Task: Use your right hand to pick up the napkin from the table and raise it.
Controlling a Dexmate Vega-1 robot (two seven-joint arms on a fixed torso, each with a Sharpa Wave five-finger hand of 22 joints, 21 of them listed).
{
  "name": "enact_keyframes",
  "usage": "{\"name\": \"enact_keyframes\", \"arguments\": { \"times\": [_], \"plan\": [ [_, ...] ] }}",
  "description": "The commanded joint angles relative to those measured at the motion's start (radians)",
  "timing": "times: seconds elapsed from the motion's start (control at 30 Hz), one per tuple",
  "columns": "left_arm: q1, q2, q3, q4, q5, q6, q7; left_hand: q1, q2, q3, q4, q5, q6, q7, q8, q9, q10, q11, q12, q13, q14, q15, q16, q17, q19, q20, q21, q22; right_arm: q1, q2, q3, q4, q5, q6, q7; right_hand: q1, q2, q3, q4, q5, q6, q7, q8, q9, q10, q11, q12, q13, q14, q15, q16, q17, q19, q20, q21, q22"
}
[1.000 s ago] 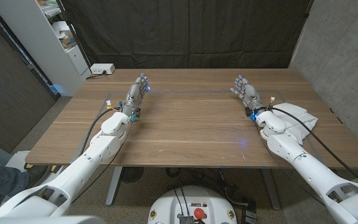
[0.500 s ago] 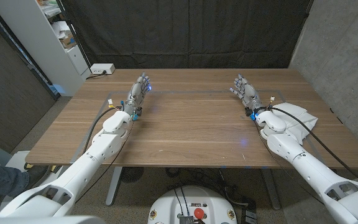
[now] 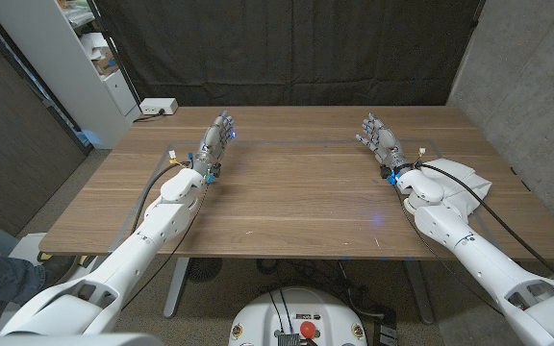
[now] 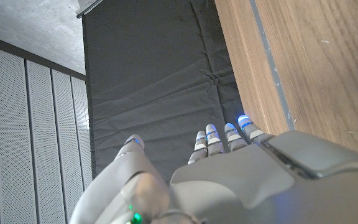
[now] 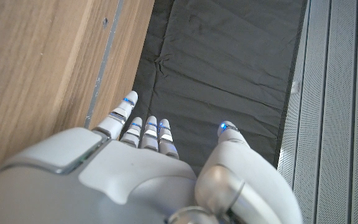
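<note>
Head view: napkin (image 3: 462, 185) lies white and flat on the table (image 3: 296, 202) near its right edge, partly hidden under the right forearm; long axis hard to judge because of that cover, looks roughly square-ish and skewed. Right hand (image 3: 381, 144) sits beyond the napkin toward the table's far side and inward of it, fingers apart and extended, holding nothing, not touching the napkin. So the napkin lies back along the arm and outward from the fingertips, beside the right wrist rather than ahead of the fingers. Left hand (image 3: 214, 142) is well apart from the napkin across the table, fingers also extended and empty. Right wrist view: right hand's fingers (image 5: 143, 134) straight, slightly spread, pointing past the table's far edge at the dark curtain (image 5: 229, 68). Judgement: the right hand is clearly nearer; reach likely needs it drawn back and swung outward toward the napkin.
</note>
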Motion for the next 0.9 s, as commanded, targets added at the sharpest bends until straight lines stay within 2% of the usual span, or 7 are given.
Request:
{"name": "enact_keyframes", "arguments": {
  "times": [0.03,0.37,0.9],
  "plan": [
    [-0.007,-0.003,-0.01,-0.006,0.007,0.027,-0.008,0.007,0.002,0.008,-0.005,-0.001,0.0,0.007,0.001,0.004,-0.004,0.004,0.005,0.001,-0.011,0.0,0.004,0.003,-0.007,0.007,-0.008,0.005,0.01,0.01,0.003,0.008,-0.001,0.017,0.001,0.008,0.004,0.002,-0.007,-0.002,0.006,-0.003,0.009,0.003,0.011,0.001,0.007,0.004,0.0,0.004,0.007,-0.001,0.007,-0.002,-0.001,0.003],
    [-0.01,0.001,-0.009,-0.014,0.011,0.05,-0.016,0.009,0.005,0.009,-0.007,-0.002,-0.001,0.006,0.0,0.004,-0.003,0.006,0.004,-0.001,-0.012,0.001,0.003,0.003,-0.008,0.008,-0.013,0.005,0.012,0.014,0.011,0.025,0.002,0.041,0.01,0.008,0.006,0.001,-0.008,-0.004,0.007,-0.004,0.009,0.003,0.012,0.0,0.007,0.004,0.0,0.004,0.008,-0.003,0.008,0.0,-0.005,0.003],
    [-0.002,0.009,-0.004,-0.044,0.027,0.059,-0.01,0.013,0.01,0.011,-0.01,-0.006,0.0,0.006,-0.001,0.004,-0.004,0.004,0.004,-0.004,-0.014,0.002,0.002,0.003,-0.009,0.011,-0.022,0.005,0.0,-0.021,0.024,-0.011,-0.007,0.056,0.017,0.012,0.009,-0.001,-0.013,-0.007,0.006,-0.007,0.008,0.002,0.015,-0.004,0.008,0.004,0.003,0.0,0.01,-0.007,0.015,-0.001,-0.01,0.003]
  ]
}}
